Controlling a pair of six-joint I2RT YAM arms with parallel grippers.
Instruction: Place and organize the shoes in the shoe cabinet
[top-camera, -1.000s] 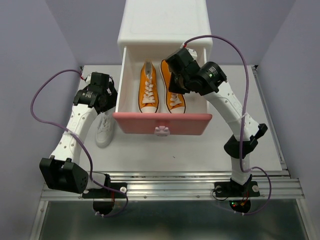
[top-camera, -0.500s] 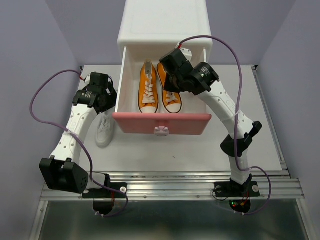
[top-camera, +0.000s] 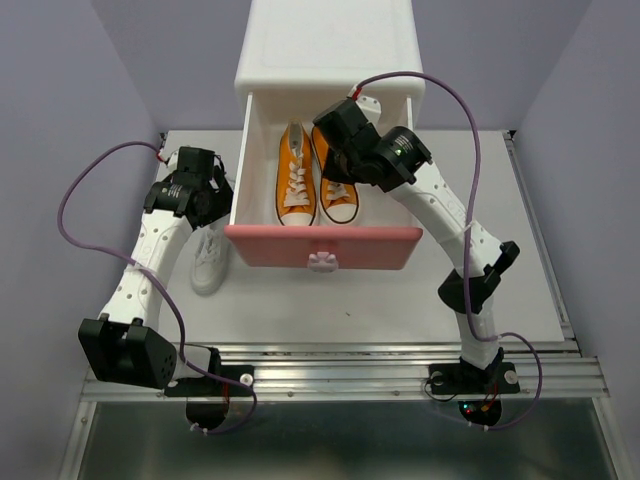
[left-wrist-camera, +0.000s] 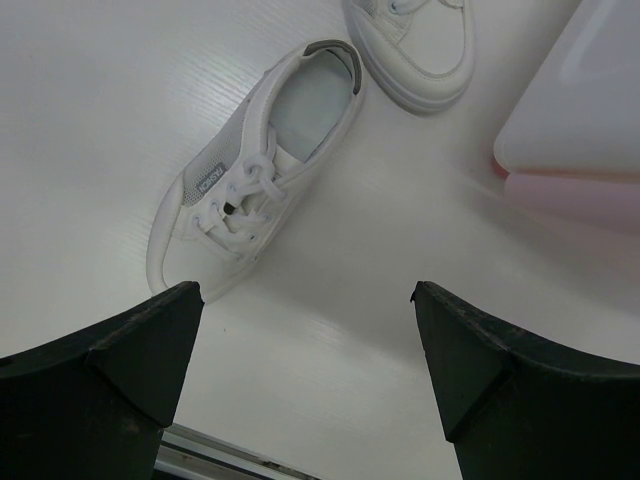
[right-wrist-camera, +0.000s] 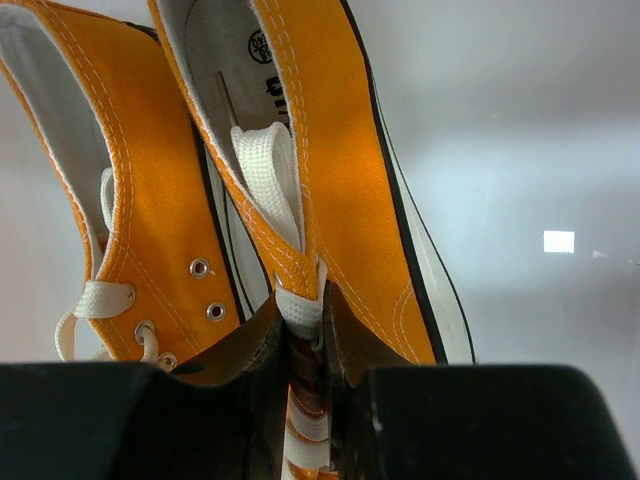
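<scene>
Right gripper clenched on orange sneaker inside open pink drawer; left gripper released above white sneaker, at the drawer's nine o'clock.

Left arm and right arm: white link shells are being seen, dotted with small dark screw holes, with black joint housings set between them. A purple cable is being looped along each arm. A green light is being shown on the right wrist housing. Left gripper: fingers are being seen as matte black wedges.
</scene>
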